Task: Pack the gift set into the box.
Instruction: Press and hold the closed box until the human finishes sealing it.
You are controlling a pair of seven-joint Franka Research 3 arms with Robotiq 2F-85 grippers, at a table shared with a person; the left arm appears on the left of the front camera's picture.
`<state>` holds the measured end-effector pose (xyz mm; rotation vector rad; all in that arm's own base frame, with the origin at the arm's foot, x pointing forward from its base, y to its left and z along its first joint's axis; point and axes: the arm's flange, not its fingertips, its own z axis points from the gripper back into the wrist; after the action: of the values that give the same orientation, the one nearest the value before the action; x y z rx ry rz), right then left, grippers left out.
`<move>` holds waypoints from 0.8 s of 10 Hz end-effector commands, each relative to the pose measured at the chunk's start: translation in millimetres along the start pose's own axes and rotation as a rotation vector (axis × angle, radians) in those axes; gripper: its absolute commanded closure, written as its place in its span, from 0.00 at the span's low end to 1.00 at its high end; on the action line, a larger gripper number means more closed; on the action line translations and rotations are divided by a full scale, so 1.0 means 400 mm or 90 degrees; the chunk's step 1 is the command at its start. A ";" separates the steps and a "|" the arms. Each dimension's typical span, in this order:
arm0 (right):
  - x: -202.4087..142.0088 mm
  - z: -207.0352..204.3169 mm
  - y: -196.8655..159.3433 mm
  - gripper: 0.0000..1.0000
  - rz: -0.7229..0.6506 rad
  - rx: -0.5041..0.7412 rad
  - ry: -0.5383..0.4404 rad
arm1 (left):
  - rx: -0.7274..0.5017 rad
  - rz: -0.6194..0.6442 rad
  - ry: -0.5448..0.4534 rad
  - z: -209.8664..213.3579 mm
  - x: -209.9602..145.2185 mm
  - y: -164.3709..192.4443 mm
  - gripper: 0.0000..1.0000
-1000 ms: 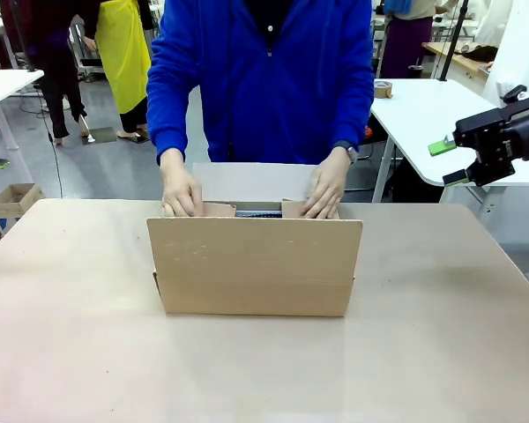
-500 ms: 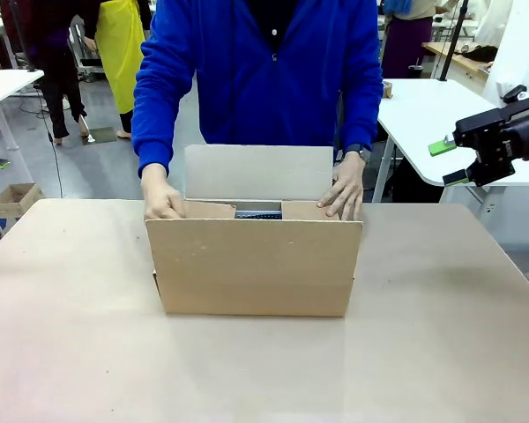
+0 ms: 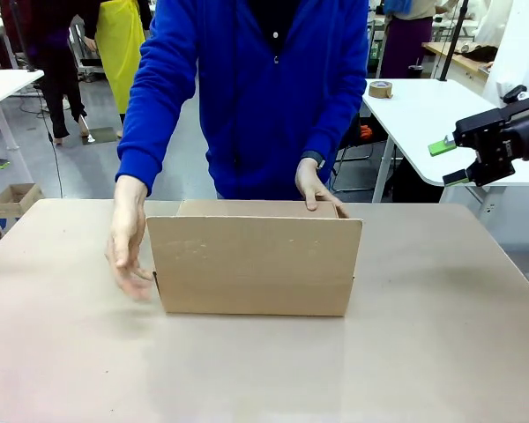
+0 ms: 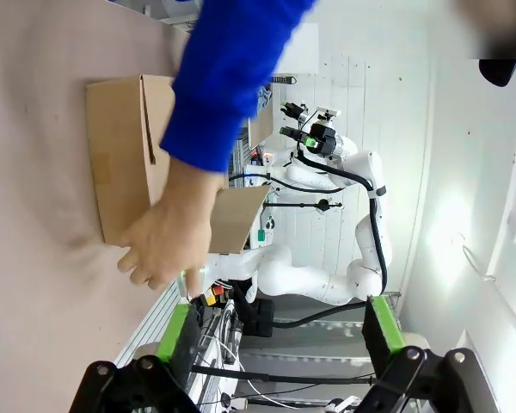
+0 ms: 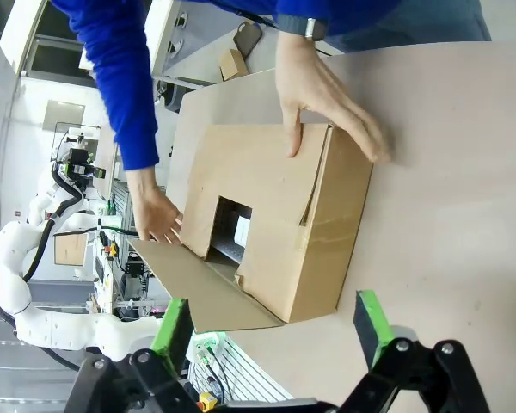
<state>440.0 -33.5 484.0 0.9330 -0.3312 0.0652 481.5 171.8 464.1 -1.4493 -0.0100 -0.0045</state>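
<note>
Pale brown table (image 3: 62,352) bears the box (image 3: 256,295) at its middle, near the person. One hand of the person (image 3: 128,247) hovers beside the box's left end, and the other hand (image 3: 316,187) presses the far flap (image 3: 247,208) down. I judge the upright near flap (image 3: 256,242) should fold over next, with the edges meeting squarely. The box opens upward, its long axis across the table and its broad face toward the robot. The left gripper (image 4: 279,323) and the right gripper (image 5: 271,323) are spread wide and empty.
</note>
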 end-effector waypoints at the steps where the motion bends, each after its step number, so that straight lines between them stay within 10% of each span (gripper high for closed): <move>1: -0.005 0.001 -0.007 0.00 0.015 -0.002 0.002 | -0.001 -0.006 0.001 -0.006 -0.011 -0.003 0.00; 8: -0.005 0.001 -0.007 0.00 0.015 -0.002 0.002 | -0.001 -0.006 0.001 -0.006 -0.011 -0.003 0.00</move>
<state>440.0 -33.5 484.0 0.9330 -0.3313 0.0653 481.5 171.8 464.1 -1.4493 -0.0101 -0.0045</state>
